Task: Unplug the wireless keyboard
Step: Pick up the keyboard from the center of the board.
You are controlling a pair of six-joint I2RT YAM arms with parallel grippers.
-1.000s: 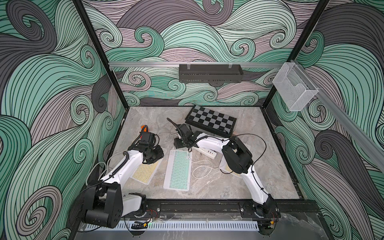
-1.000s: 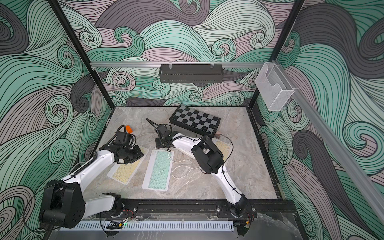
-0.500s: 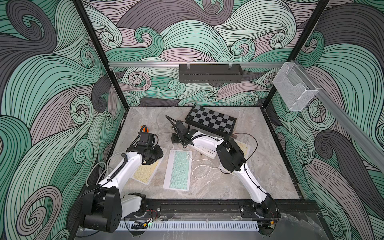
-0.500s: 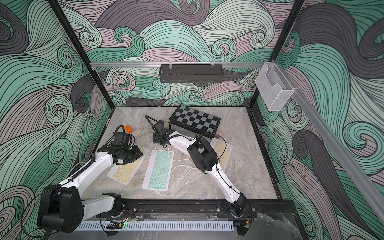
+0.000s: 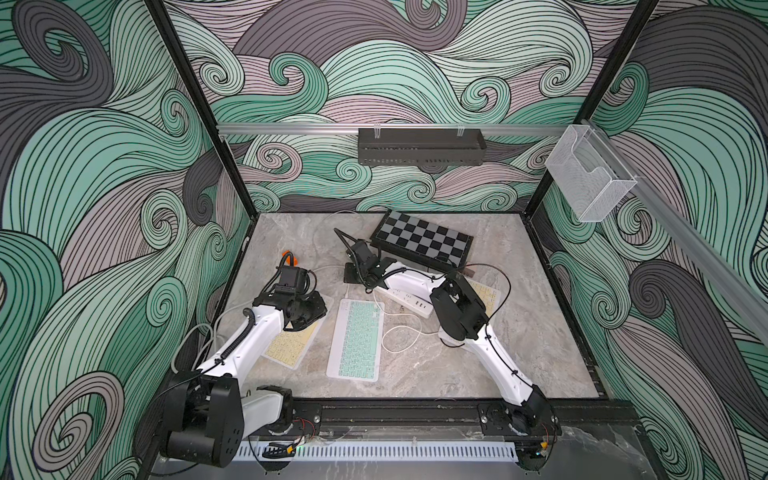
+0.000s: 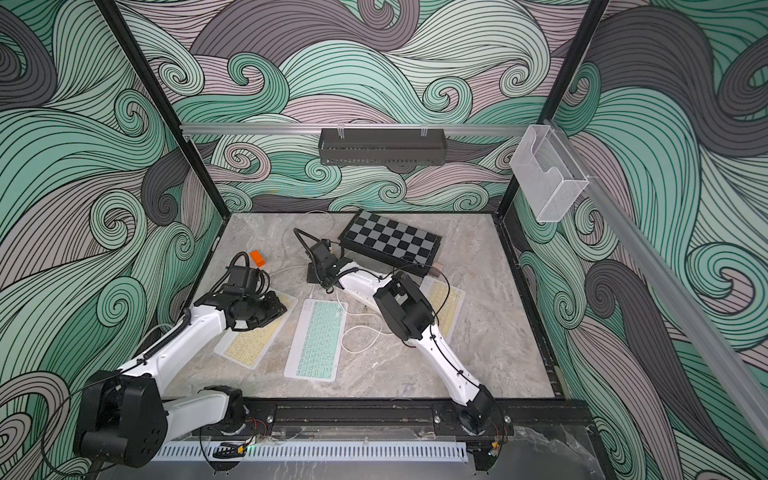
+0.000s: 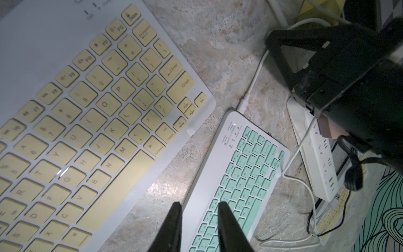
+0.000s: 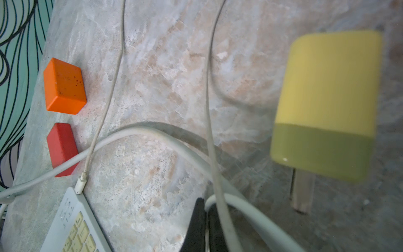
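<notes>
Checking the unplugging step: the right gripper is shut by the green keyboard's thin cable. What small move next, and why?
Probably a gentle pull of the right gripper away from the green keyboard, along the thin cable. Its jaws are shut at that cable, though a pinch is unclear, and the connector sits plugged in the keyboard's corner. The left gripper hovers open.

On your grey marble table (image 5: pixel 519 332), the white keyboard with mint keys (image 5: pixel 355 338) lies mid-front. Left of it lies the white keyboard with yellow keys (image 5: pixel 286 347). Just right and behind it is the white plastic power strip (image 5: pixel 409 300), and behind that the black-and-grey folding chessboard (image 5: pixel 422 243). The small orange block (image 6: pixel 257 258) sits at the left rear.
</notes>
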